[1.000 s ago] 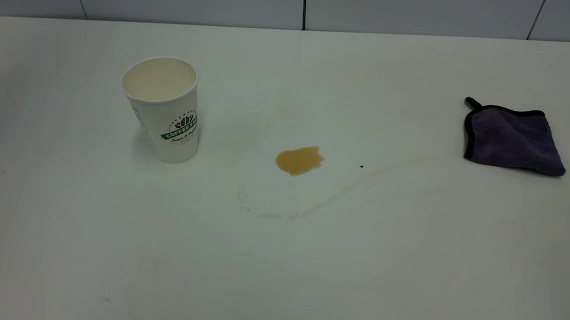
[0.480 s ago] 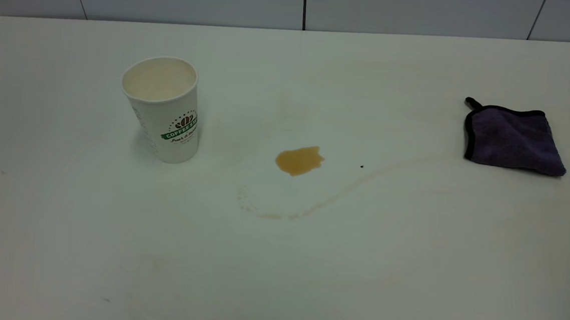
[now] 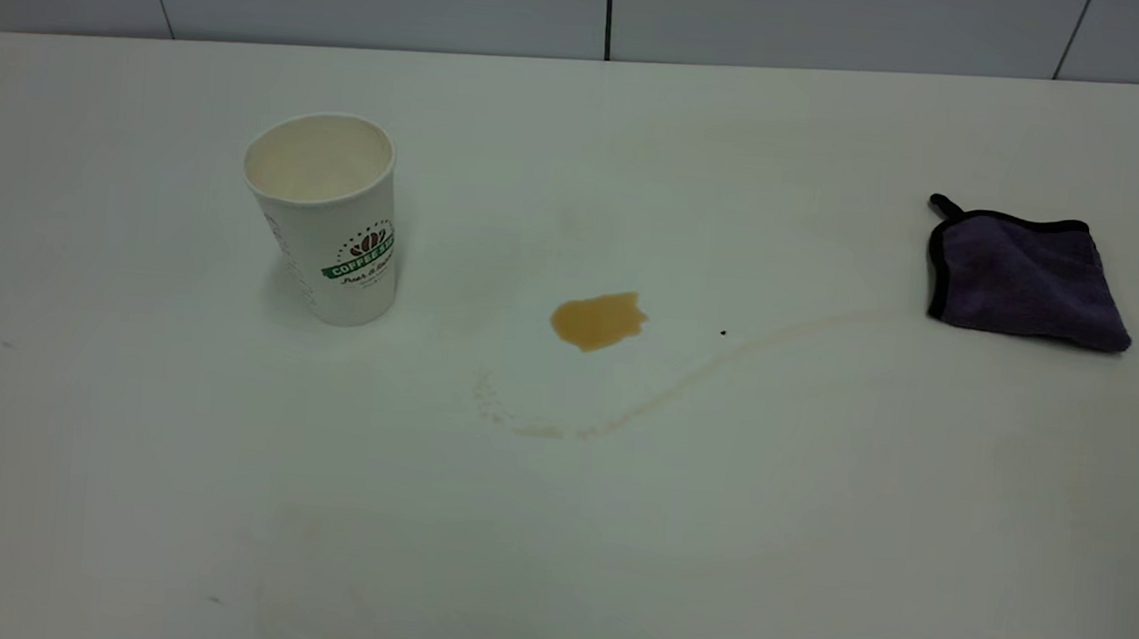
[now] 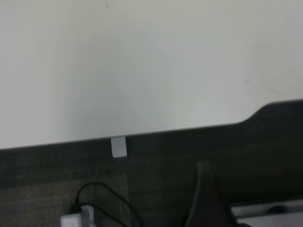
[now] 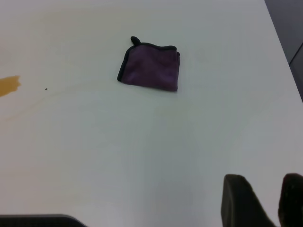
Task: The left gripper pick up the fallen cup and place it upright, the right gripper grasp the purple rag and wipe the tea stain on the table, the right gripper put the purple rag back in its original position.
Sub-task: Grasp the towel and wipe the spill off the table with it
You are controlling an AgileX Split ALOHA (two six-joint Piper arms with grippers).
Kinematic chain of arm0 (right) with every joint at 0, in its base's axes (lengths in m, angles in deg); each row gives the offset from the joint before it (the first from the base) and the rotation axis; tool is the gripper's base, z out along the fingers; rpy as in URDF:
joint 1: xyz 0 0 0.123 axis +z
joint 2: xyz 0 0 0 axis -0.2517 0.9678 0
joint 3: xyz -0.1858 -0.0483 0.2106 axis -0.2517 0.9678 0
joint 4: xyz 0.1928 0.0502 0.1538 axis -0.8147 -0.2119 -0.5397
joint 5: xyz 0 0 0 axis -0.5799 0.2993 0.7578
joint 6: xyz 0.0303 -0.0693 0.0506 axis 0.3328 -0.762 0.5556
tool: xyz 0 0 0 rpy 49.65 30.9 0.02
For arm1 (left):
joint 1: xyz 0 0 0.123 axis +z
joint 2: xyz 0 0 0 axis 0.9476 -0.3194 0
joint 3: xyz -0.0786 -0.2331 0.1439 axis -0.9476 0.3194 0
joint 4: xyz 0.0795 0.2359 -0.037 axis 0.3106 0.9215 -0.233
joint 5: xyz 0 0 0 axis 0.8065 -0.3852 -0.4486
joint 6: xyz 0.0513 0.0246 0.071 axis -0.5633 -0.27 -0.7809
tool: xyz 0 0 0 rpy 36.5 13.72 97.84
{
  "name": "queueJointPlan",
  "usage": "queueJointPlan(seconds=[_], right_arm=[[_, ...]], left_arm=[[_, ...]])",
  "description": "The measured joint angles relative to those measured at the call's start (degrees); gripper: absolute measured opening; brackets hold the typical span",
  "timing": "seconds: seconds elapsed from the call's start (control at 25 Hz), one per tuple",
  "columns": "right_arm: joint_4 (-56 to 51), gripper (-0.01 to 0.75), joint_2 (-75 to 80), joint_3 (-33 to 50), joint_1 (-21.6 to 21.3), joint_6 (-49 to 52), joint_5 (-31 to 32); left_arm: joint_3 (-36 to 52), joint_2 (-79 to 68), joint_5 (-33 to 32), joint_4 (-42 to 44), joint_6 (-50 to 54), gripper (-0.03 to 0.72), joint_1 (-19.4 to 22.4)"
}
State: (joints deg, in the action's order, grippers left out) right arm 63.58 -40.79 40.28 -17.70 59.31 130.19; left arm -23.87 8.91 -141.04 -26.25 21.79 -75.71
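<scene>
Purple rag [image 3: 1025, 279], a small dark plush cloth with black edging and a corner loop, is shown lying flat on the white bench [image 3: 556, 519], well apart from the amber-brown tea stain [image 3: 598, 319]. The white paper cup [image 3: 328, 218] with a green-and-brown logo stands upright. The cloth is judged soft, light and limp; a pinch at an edge or a raised fold is advised. The right gripper [image 5: 263, 201] is seen with jaws slightly spread, holding nothing. The left gripper [image 4: 208, 198] is glimpsed beyond the bench edge; its jaw state cannot be told.
</scene>
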Motion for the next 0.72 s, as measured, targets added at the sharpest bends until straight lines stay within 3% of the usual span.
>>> queueJointPlan(seconds=[0.36, 0.72], right_arm=[[0.0, 0.238, 0.0, 0.0, 0.0, 0.0, 0.0], [0.0, 0.238, 0.0, 0.0, 0.0, 0.0, 0.0]], left_arm=[[0.1, 13.7, 0.1, 1.0, 0.0, 0.524, 1.7], [0.1, 14.7, 0.0, 1.1, 0.0, 0.524, 1.7]])
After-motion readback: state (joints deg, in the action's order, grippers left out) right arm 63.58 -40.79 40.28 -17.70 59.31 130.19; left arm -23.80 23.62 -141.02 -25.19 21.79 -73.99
